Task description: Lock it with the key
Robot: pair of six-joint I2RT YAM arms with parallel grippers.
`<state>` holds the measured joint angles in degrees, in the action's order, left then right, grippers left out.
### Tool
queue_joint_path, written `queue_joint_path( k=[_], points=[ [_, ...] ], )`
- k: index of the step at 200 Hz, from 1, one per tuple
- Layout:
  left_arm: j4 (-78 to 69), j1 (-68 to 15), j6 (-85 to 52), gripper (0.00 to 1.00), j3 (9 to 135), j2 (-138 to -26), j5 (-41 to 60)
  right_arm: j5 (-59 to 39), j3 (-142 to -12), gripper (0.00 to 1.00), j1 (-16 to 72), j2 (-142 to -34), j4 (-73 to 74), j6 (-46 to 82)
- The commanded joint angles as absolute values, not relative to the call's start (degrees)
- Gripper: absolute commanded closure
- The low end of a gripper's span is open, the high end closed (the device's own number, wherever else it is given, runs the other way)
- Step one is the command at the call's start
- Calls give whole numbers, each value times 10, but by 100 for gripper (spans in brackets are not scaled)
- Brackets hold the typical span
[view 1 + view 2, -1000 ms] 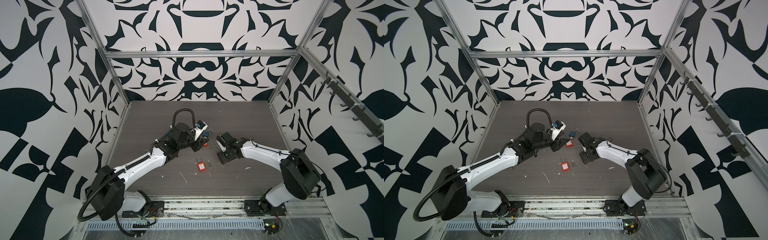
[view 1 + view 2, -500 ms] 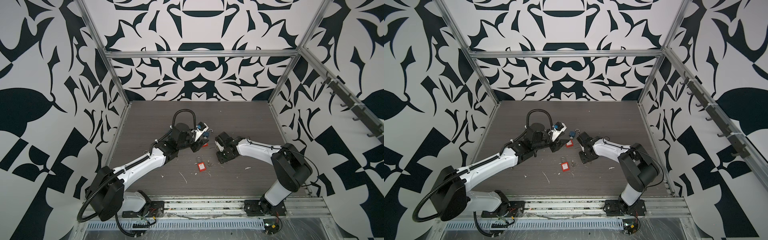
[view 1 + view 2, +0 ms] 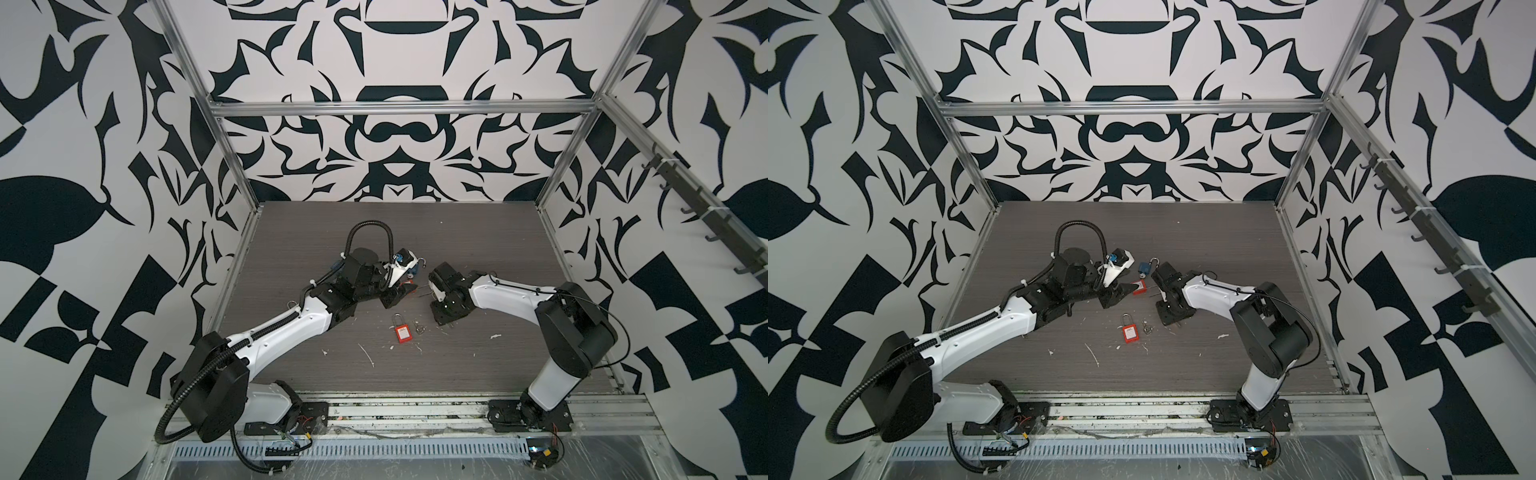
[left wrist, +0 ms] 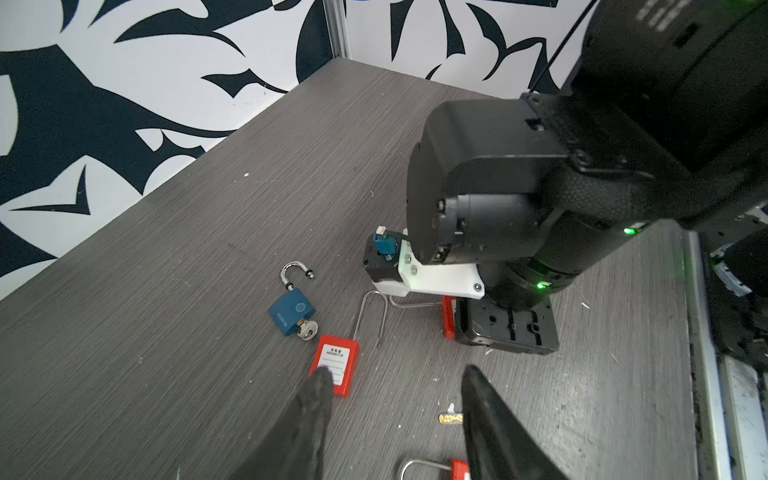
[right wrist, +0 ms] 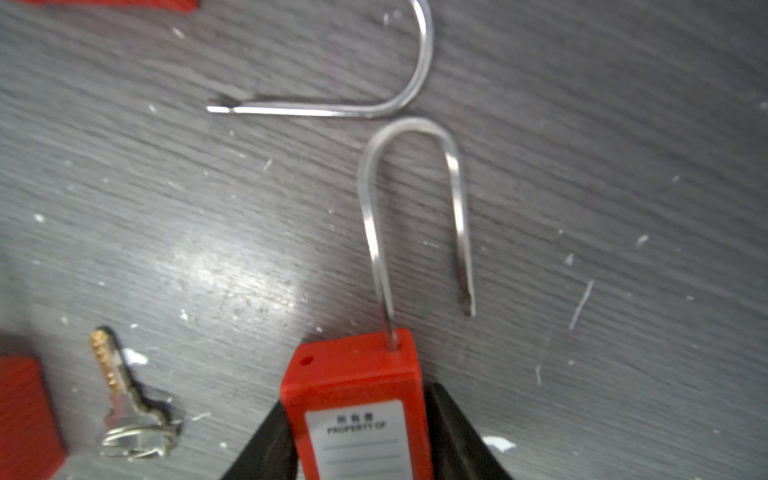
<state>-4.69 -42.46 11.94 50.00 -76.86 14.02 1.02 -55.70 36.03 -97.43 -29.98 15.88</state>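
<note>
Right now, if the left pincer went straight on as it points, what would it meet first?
Probably the open shackle of the red lock lying ahead of the left pincer; one finger overlaps its body in the view but is well above it. Behind it the right pincer holds a second lock. Depth is unclear.

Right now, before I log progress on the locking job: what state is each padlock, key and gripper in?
Left gripper: open, empty.
Right gripper: shut on a red padlock, its shackle open.
Second red padlock: shackle open.
Third red padlock: shackle looks closed.
Blue padlock: shackle open, key inserted.
Loose key: lying free, in no lock.
</note>
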Motion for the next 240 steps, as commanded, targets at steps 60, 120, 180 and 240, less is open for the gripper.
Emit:
queue_joint_path(
  k=[60,120,180,240],
  points=[
    [-11,-425,137,49,490,-735,131,7,-562,68,373,-882,-319,118],
    [43,-425,209,49,483,-697,175,-50,-547,75,380,-757,-319,-27],
    [82,-425,289,49,467,-669,254,-189,-492,78,381,-623,-346,-225],
    [118,-425,347,52,482,-688,306,-223,-505,82,381,-604,-349,-266]
  ],
)
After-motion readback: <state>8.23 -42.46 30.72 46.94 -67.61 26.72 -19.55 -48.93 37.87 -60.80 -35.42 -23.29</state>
